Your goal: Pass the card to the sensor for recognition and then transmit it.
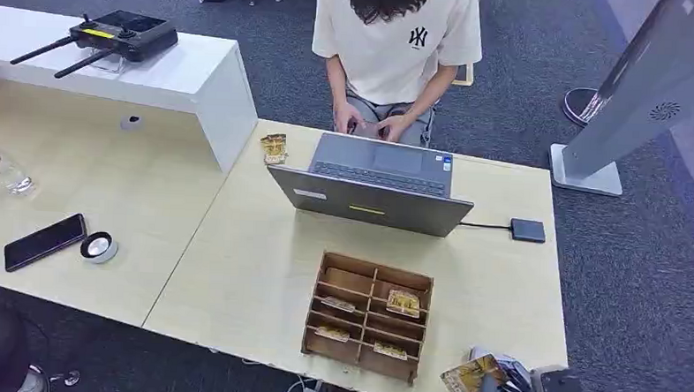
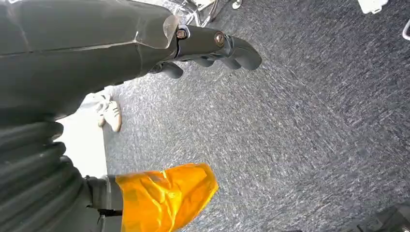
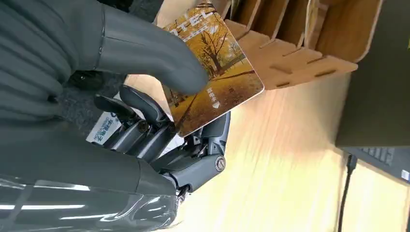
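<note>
My right hand [image 1: 510, 389] is at the table's near right corner, beside the wooden card box [image 1: 369, 314]. It pinches a card [image 1: 469, 376] printed with yellow autumn trees. In the right wrist view the card [image 3: 212, 72] sits between the thumb and the darker fingers [image 3: 145, 123], just off the box [image 3: 290, 43]. A small dark sensor pad [image 1: 528, 229] lies on the table to the right of the laptop [image 1: 375, 184], joined to it by a cable. My left hand [image 2: 208, 46] hangs over grey carpet, holding nothing, fingers loosely bent and apart from the thumb.
A person in a white shirt sits behind the laptop with hands near its far edge. The box holds several cards. Another card [image 1: 274, 148] stands left of the laptop. A phone [image 1: 44, 241], a round puck [image 1: 99, 247] and a glass [image 1: 0, 168] lie on the left table. A kiosk stand [image 1: 639, 94] rises at right.
</note>
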Controlling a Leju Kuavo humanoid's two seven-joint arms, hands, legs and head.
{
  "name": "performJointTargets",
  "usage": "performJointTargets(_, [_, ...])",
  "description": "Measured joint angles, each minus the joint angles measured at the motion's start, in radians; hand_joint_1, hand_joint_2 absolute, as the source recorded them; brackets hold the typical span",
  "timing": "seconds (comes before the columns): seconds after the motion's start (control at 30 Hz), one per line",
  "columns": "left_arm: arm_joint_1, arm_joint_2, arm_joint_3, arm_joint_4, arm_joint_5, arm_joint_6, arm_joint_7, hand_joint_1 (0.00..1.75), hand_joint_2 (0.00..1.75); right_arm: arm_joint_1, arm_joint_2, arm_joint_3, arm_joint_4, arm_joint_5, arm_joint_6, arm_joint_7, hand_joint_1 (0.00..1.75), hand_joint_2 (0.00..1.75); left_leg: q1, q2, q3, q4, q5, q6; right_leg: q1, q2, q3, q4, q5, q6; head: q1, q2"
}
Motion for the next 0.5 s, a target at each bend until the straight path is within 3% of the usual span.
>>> performJointTargets(0.5, [0.0, -0.019, 0.043, 0.002, -0.045, -0.003, 0.011, 0.0, 1.75, -0.005, -0.002, -0.032, 0.054, 0.086, 0.047, 0.056, 1.75, 1.75, 0.0, 0.0, 0.0, 0.0, 0.0, 0.0, 0.0, 0.0, 0.0, 0.0, 0.0, 0.0, 0.0, 0.0])
